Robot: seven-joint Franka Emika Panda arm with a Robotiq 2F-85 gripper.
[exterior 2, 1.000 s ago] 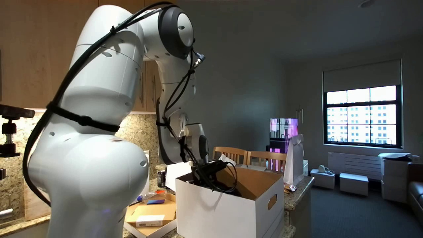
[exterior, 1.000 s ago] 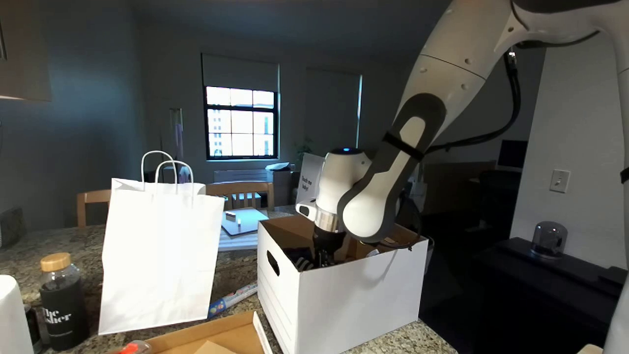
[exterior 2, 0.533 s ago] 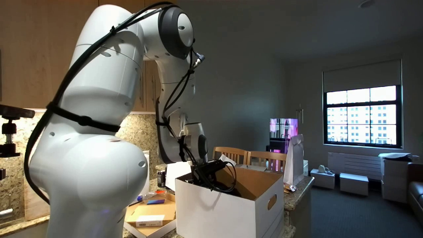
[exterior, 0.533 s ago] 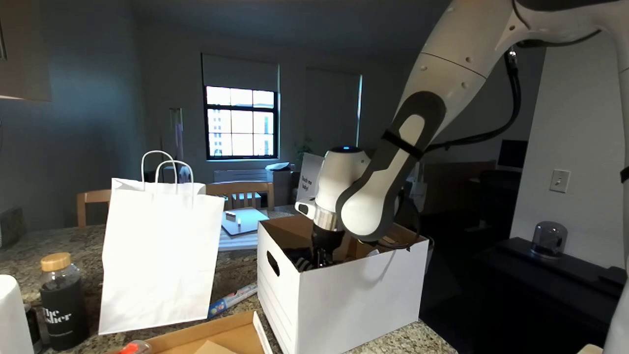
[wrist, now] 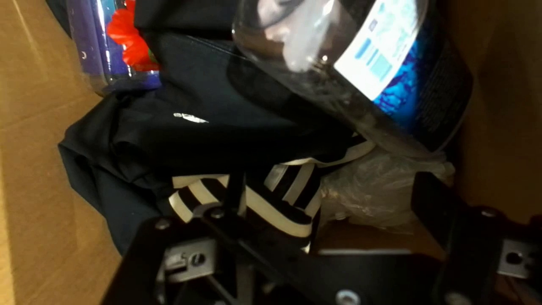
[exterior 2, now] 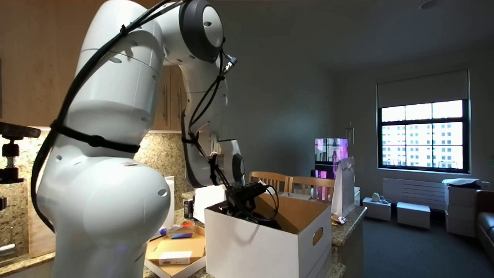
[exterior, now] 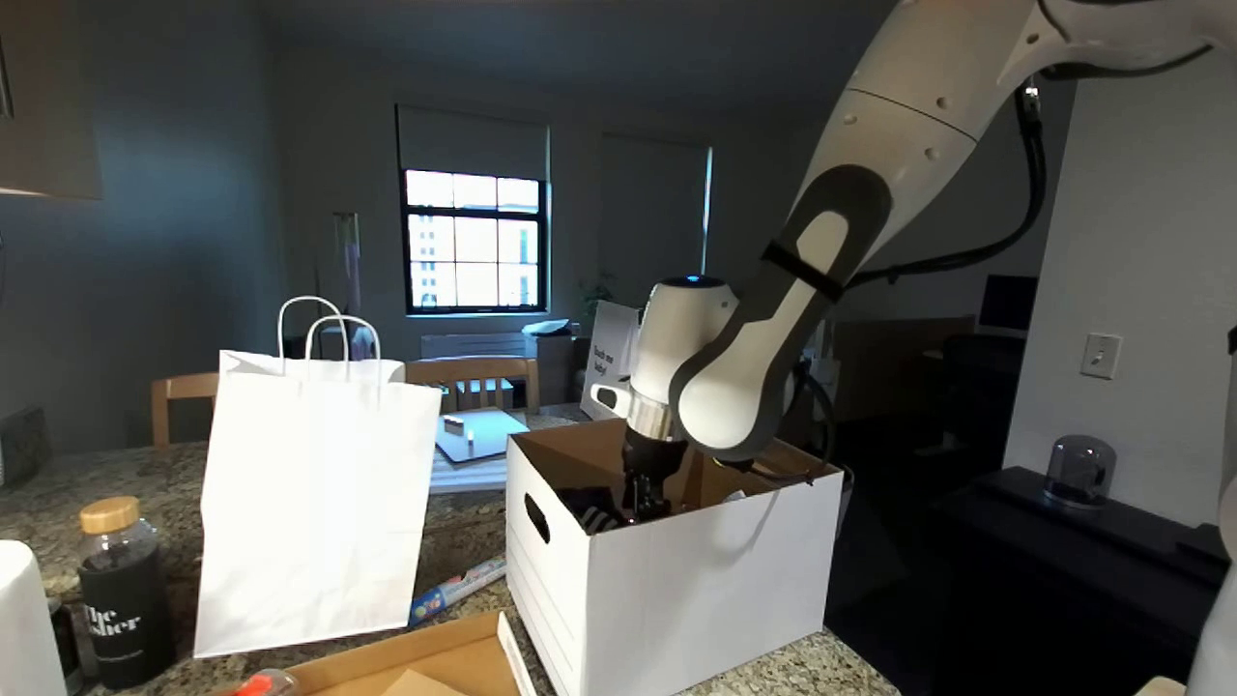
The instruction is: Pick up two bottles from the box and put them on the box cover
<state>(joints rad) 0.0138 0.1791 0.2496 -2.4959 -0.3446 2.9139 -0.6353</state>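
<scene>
Tool [wrist: 330,190] hangs inside box [exterior: 710,590], jaws wide apart. Box holds clear blue-labelled bottle [wrist: 368,80], purple bottle [wrist: 93,46], dark cloth [wrist: 211,140]. White bag [exterior: 314,512] on worktop [exterior: 797,674] near box.

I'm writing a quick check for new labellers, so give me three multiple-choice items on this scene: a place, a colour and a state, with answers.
1. Where is the bottle with the blue-and-white label?
A. On the counter
B. Inside the white box
C. In the paper bag

2. What colour is the flower shape seen against the purple bottle?
A. Red
B. Yellow
C. White

3. How does the gripper stand?
A. Shut, empty
B. Shut on the purple bottle
C. Open, holding nothing

Right letters:
1: B, since both exterior views show the gripper down in the white box, where the wrist view shows this bottle.
2: A, since the flower shape at the wrist view's upper left is plainly red.
3: C, since the fingers stand wide apart in the wrist view, with neither bottle between them.
</scene>
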